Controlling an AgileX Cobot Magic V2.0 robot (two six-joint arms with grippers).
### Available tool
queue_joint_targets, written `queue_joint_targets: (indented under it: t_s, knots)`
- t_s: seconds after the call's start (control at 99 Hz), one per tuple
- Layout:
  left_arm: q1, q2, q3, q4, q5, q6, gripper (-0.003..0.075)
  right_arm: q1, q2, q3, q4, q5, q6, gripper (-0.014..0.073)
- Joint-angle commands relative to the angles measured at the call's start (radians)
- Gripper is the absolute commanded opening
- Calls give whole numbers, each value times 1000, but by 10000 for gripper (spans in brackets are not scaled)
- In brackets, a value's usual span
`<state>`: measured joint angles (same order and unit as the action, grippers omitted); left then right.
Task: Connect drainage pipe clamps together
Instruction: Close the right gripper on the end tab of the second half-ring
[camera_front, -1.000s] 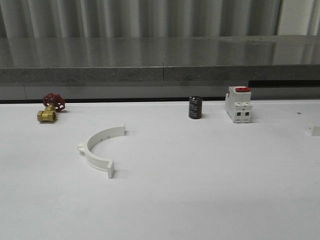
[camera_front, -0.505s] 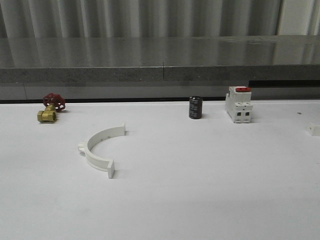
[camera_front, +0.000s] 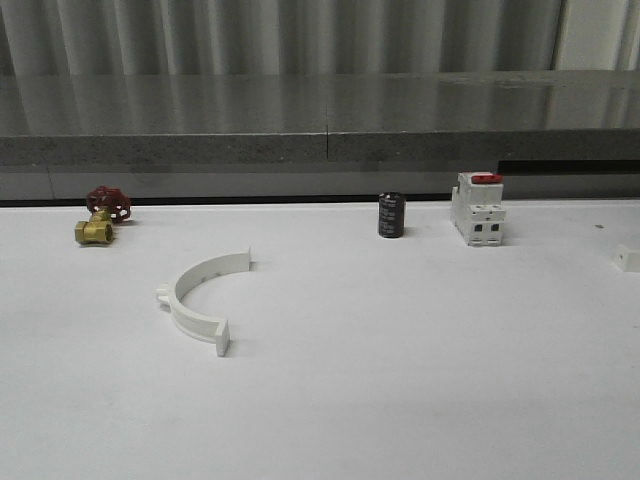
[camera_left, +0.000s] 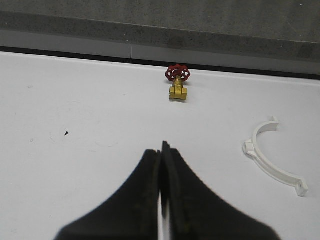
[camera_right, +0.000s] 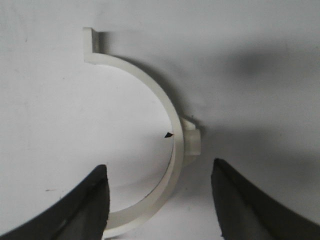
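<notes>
Front view: one clamp half (camera_front: 200, 299) lay on the white table (camera_front: 420, 350), left of centre. A brass valve (camera_front: 100, 217) sat far left at the back; a black cylinder (camera_front: 391, 215) and a switch (camera_front: 477, 209) stood right of centre at the back.

Left wrist view: the left gripper (camera_left: 162, 170) was pressed together over bare table, apart from the clamp half and the valve.

Right wrist view: the right gripper (camera_right: 159, 200) was spread, its fingers (camera_right: 80, 210) straddling a second half (camera_right: 165, 150) lying flat on the table.
</notes>
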<state>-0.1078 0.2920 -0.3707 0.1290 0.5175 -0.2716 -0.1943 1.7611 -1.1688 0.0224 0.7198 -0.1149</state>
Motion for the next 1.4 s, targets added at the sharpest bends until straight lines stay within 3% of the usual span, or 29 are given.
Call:
queue_joint_targets:
  t_s: [0.0,0.858,0.929,1.131,1.393]
  knots:
    - [0,6,-25,-3,-77,1,-21,-17,-9,-38,4,-32,-12,457]
    - [0,6,-25,-3,-77,1,-20,-42,93,-40,4,-76,-26,453]
    - [0,6,-25,-3,-77,1,-20,-42,93,-40,8,-74,-26,407]
    - [0,6,-25,-3,-77,1,-20,-42,93,-40,26,-71,-26,167]
    - [0,6,-25,-3,-77,1,-20,-42,93,-40,26,-62,-26,141]
